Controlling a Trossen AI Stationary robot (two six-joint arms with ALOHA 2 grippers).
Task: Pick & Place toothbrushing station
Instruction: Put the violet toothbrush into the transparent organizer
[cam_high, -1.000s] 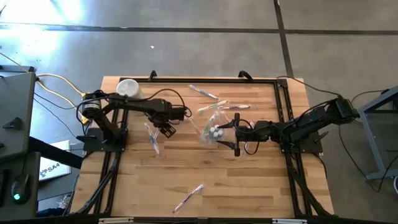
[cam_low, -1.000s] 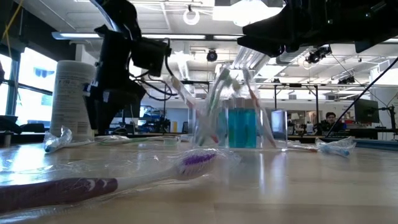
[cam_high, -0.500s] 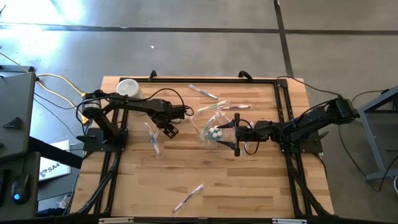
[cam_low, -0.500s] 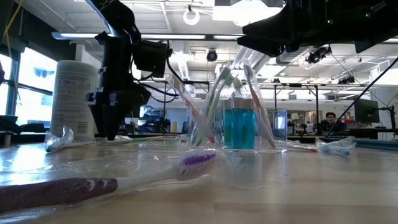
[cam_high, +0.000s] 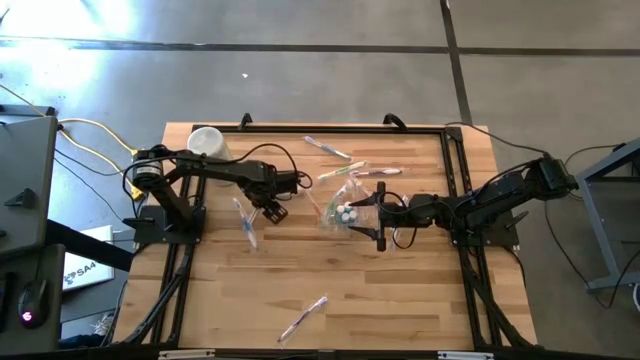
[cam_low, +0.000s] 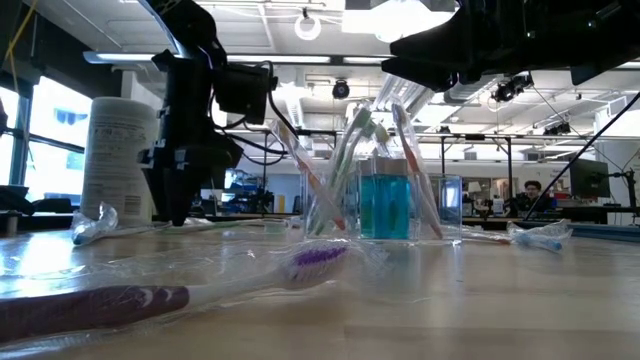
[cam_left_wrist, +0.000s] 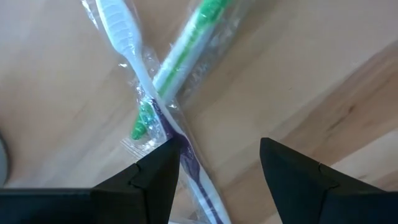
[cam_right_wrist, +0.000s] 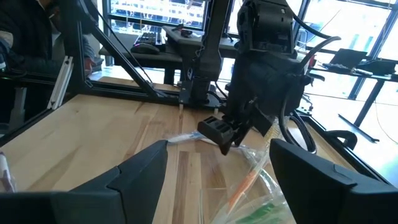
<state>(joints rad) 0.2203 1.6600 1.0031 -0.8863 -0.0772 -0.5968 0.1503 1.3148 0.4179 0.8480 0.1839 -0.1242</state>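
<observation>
The left gripper (cam_left_wrist: 214, 168) hangs low over the wooden table (cam_high: 400, 290), its two dark wedge-shaped fingers (cam_left_wrist: 155, 177) parted with nothing between them. Only the left wrist view shows what lies under them: a purple-handled toothbrush (cam_left_wrist: 193, 171) passing by one fingertip, crossed by a green one (cam_left_wrist: 186, 46), all in crinkled clear wrap.

The right gripper (cam_high: 379, 215) has its fingers spread wide and gripping nothing. Just ahead of them stands the toothbrushing station (cam_high: 345, 210), a boxy clear plastic holder, between the two grippers. From above it is a faint glassy patch; the low view shows it better (cam_low: 385, 205), with a blue block inside and toothbrushes leaning out in a fan.

Beyond the left arm stands a white cylindrical tub (cam_high: 206, 141). A wrapped purple toothbrush (cam_low: 180, 285) lies nearest the low camera, well away from both grippers.
</observation>
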